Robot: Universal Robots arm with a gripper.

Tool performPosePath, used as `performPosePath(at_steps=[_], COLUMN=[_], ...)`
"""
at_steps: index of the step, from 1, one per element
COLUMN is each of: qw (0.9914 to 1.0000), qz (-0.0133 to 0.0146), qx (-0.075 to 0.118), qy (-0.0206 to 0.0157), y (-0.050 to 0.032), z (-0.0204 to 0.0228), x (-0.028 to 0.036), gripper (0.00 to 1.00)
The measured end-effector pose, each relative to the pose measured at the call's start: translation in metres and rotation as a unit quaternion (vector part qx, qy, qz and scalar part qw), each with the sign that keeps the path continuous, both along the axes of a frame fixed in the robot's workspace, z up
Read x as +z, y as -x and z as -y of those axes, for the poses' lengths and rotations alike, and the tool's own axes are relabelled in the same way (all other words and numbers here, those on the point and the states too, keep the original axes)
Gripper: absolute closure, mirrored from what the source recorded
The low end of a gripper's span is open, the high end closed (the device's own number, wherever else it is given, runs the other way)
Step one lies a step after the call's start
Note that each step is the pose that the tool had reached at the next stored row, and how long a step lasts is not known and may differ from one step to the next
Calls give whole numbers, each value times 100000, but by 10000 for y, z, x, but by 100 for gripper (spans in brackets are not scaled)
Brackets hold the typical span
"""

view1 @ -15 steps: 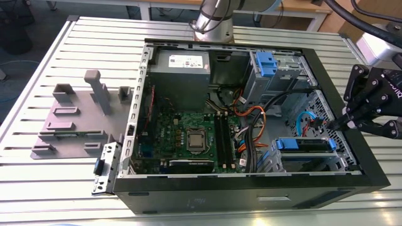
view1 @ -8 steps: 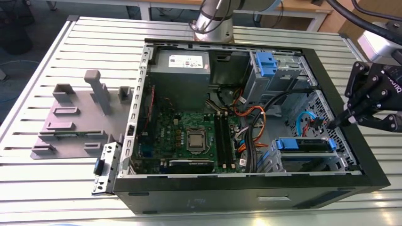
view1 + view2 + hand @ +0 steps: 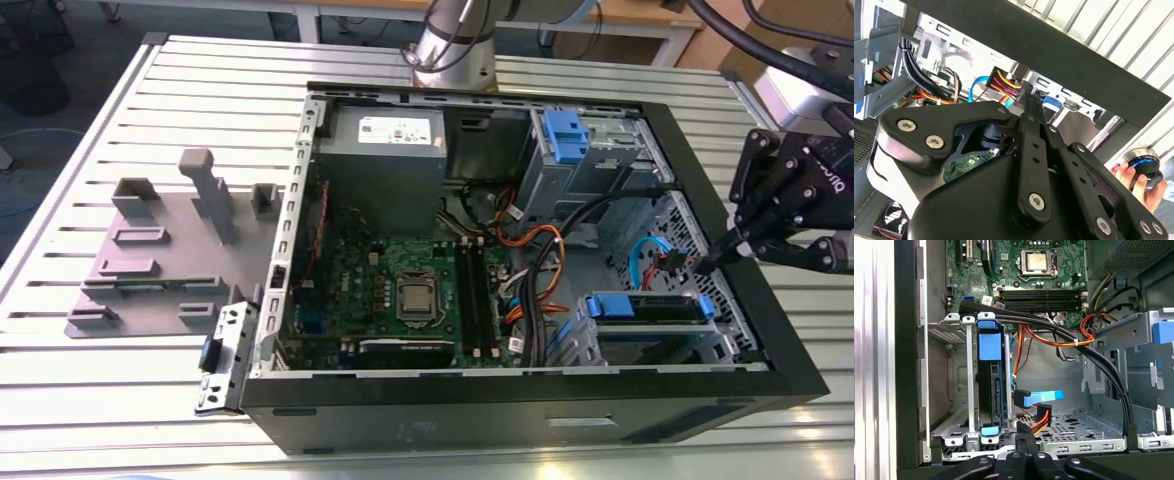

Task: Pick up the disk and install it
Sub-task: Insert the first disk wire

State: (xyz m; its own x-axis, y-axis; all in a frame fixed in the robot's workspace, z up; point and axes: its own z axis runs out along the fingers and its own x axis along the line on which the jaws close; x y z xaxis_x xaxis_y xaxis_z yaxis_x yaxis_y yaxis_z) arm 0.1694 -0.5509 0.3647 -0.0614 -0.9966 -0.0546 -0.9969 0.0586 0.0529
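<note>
The white label (image 3: 400, 127) on the power supply (image 3: 387, 175) inside the computer case (image 3: 534, 410) is too small to make out, but the white lettering on the gripper (image 3: 702, 263) over that case's edge reads 'robotiq'.

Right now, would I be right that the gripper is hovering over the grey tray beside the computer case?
Not quite: the exterior view shows the gripper over the computer case, on that view's right near the disk, not over the grey tray.
</note>
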Motion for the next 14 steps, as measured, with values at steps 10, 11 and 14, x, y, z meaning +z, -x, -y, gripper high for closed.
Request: performPosePath(at_steps=[10,11,14], qw=[100000,100000,100000], qz=[2,1,3], qx=[4,1,5], qy=[4,6,131], y=[0,0,-2], z=[-2,-2,-3], x=[0,1,-16], gripper=[71,64,64])
